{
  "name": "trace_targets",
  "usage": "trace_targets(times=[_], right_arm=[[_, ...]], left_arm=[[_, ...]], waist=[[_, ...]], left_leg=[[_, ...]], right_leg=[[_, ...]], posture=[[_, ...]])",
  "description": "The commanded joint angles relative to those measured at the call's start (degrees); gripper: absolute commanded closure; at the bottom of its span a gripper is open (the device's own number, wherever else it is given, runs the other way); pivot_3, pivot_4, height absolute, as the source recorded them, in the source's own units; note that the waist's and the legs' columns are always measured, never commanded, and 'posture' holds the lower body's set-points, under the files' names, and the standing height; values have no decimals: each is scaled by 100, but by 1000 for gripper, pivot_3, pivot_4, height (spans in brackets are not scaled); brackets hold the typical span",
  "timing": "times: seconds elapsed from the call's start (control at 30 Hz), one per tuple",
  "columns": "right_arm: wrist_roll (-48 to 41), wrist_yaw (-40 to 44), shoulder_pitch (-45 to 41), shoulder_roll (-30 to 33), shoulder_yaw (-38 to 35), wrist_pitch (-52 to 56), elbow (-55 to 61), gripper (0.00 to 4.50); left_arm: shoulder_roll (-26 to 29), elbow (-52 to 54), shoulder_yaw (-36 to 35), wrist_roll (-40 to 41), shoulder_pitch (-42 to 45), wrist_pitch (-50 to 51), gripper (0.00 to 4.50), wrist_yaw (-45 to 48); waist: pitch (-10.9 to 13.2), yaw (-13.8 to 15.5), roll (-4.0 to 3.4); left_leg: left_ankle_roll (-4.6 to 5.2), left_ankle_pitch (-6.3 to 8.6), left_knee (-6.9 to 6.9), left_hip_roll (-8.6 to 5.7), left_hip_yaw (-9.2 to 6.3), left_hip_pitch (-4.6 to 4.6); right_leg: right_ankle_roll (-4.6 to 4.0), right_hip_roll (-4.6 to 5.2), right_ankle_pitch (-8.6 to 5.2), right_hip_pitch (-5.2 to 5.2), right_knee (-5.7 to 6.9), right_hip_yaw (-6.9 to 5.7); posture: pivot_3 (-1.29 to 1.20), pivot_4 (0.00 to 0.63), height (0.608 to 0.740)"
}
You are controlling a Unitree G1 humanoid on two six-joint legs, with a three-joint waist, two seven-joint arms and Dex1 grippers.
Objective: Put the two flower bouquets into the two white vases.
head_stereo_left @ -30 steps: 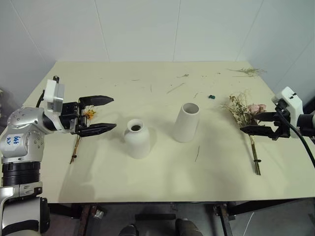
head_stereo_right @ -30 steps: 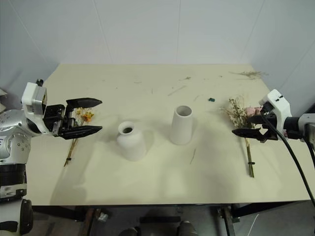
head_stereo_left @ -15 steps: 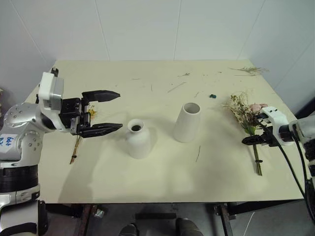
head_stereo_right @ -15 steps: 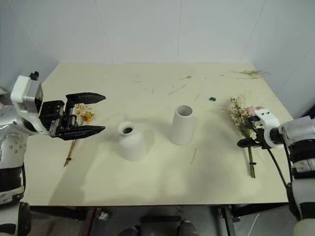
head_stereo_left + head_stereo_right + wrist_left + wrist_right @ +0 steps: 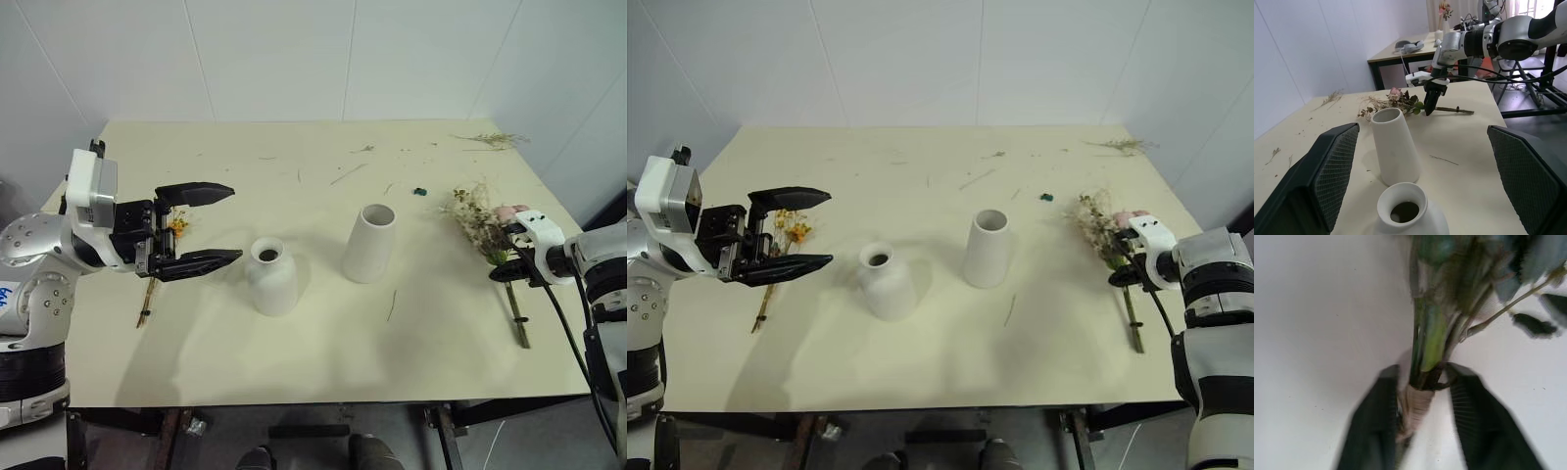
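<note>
Two right fingers (image 5: 1376,431) astride the big bouquet's (image 5: 487,227) stems.

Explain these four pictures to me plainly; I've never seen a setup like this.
This is a two-armed robot at a table. Two pictures come from its head, looking down; two come from cameras on its wrists. The left gripper hangs open above the small yellow-orange sprig. The right gripper is closing around the stems of the big rose bouquet, which lies on the table. Between them stand a tall white vase and a short narrow-necked vase, both empty.
</note>
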State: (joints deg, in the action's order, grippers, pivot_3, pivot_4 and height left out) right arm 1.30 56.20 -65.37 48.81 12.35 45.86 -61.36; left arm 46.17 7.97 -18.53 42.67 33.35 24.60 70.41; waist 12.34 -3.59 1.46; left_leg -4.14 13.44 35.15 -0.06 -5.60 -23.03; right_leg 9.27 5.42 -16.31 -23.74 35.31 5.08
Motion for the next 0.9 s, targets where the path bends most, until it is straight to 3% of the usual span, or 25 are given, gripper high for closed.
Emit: trace_targets(times=[0.03,0.1,0.2,0.3,0.43,0.6,0.7,0.9], right_arm=[[14,43,1,-37,-175,-4,-31,4327],[-162,54,86,-12,-428,-274,134,4442],[-801,-341,151,22,-1450,-907,657,4442],[-1609,-428,618,-228,-2561,-2026,1938,4442],[-2771,-850,956,-938,-3737,-2335,3683,4442],[-3531,-1171,1108,-1505,-3890,-2108,5005,4442],[-4032,-1338,1073,-2159,-3557,-1948,5845,4442],[-4223,-1508,1049,-2595,-3166,-1842,6070,4442]], left_arm=[[97,-123,-11,57,201,-71,0,71],[64,-274,70,2,315,-125,0,129],[-59,-627,258,-133,527,-279,0,209],[-192,-983,351,-271,618,-475,0,226],[-374,-1392,456,-444,701,-681,0,216],[-587,-1749,556,-590,819,-867,0,186],[-804,-2031,629,-706,840,-1044,0,104],[-991,-2074,609,-742,771,-1123,0,-26]], waist=[[0,0,0],[0,5,0],[2,6,-4],[2,-8,-5],[2,-27,-5],[2,34,-5],[2,31,-6],[2,42,-6]], left_leg=[[0,0,1,0,0,0],[-1,-1,2,0,0,1],[-2,-2,2,-2,0,1],[-2,-2,-1,-2,1,0],[-3,-2,-6,3,-4,-1],[-3,-2,-1,1,-8,-4],[-2,-3,1,1,-9,-1],[-6,-10,3,0,-13,2]], right_leg=[[0,0,0,0,1,0],[0,0,0,2,3,0],[2,1,1,2,4,1],[4,0,2,0,4,2],[5,-2,2,-2,10,0],[6,0,3,0,24,-1],[6,0,3,0,23,-1],[5,-1,3,-3,33,-1]], posture=[[0,150,740],[0,150,740],[0,150,740],[0,150,740],[0,150,740],[0,150,740],[0,150,740],[0,150,740]])
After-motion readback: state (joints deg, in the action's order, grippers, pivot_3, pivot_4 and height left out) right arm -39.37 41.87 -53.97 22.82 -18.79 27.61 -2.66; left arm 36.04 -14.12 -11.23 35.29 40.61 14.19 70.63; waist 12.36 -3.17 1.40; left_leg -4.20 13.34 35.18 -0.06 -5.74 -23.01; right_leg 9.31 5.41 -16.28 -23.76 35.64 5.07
